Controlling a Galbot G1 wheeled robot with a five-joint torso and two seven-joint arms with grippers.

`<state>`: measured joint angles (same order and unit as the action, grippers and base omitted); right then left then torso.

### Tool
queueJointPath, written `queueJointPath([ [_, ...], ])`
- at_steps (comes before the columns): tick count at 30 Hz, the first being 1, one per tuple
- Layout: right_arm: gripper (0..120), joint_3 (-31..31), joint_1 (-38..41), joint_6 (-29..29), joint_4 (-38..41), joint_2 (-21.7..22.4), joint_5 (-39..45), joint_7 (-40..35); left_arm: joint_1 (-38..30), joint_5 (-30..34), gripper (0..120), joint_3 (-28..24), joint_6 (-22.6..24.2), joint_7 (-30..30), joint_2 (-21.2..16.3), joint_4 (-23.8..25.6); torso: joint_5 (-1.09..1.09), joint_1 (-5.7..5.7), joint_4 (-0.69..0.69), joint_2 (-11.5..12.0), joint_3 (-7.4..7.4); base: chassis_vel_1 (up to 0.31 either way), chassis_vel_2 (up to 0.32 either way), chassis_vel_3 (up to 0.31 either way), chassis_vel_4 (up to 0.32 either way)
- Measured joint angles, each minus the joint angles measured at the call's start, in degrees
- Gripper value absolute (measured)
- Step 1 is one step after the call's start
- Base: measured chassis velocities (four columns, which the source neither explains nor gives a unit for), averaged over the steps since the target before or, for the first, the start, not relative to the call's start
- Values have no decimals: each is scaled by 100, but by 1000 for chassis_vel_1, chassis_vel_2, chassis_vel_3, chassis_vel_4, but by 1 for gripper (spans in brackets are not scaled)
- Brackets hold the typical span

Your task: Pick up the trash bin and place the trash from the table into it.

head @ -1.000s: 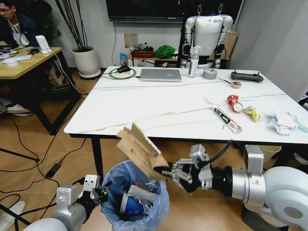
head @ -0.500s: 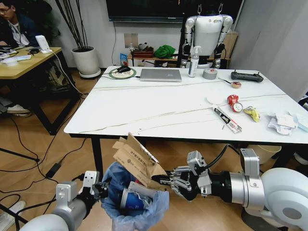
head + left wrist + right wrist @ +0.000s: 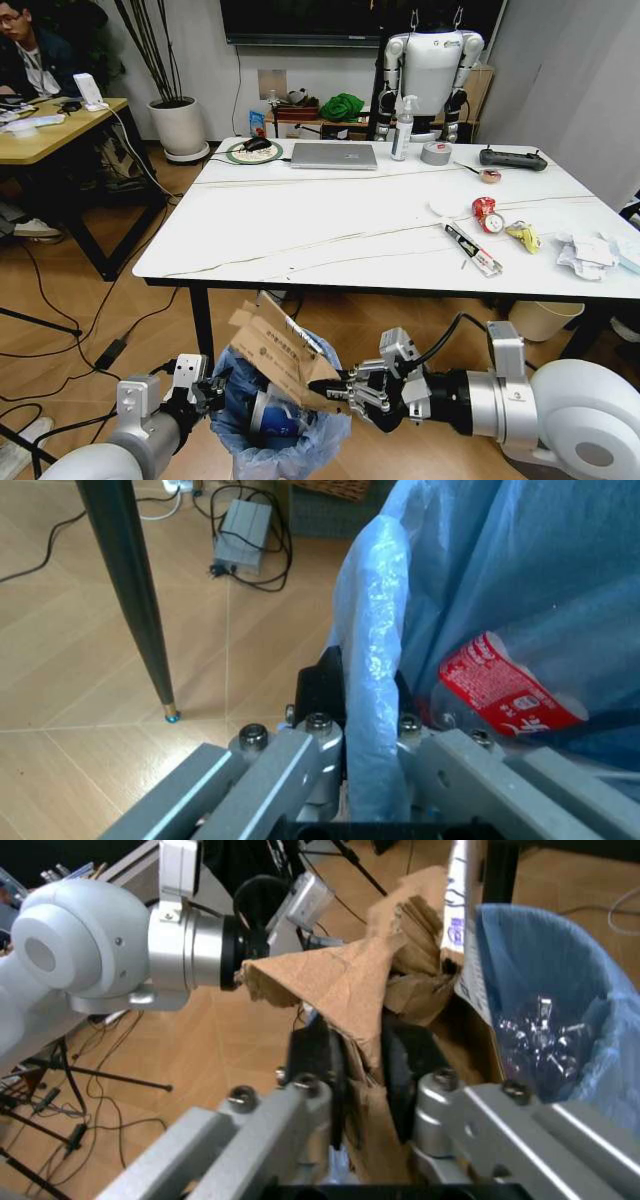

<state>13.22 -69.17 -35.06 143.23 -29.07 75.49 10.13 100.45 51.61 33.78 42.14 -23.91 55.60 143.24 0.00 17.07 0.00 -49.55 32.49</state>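
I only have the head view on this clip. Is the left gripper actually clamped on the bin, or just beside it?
Observer: The left wrist view shows the left gripper shut on the trash bin, its fingers pinching the blue-bagged rim.
Operator: And is the cardboard really held, or resting on the bin?
Observer: In the right wrist view the right gripper is starting to let go of the torn cardboard, one finger on each face.
Operator: Anything in the bin I can't see past the cup?
Observer: Yes, a red-labelled bottle shows inside the bag in the left wrist view.
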Motion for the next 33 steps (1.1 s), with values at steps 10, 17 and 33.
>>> queueJointPath([
  [10,52,-20,-25,-94,0,50,307,-424,-10,-6,0,10,0,7,9,0,0,0,0,0,0,0,0,0,0],
  [17,77,45,-165,-95,1,61,205,-459,14,-3,0,24,0,12,-2,0,0,0,0,0,0,0,0,0,0],
  [33,100,413,-64,352,2,-535,117,-1366,100,-13,0,9,0,18,35,0,0,0,0,0,0,0,0,0,0],
])
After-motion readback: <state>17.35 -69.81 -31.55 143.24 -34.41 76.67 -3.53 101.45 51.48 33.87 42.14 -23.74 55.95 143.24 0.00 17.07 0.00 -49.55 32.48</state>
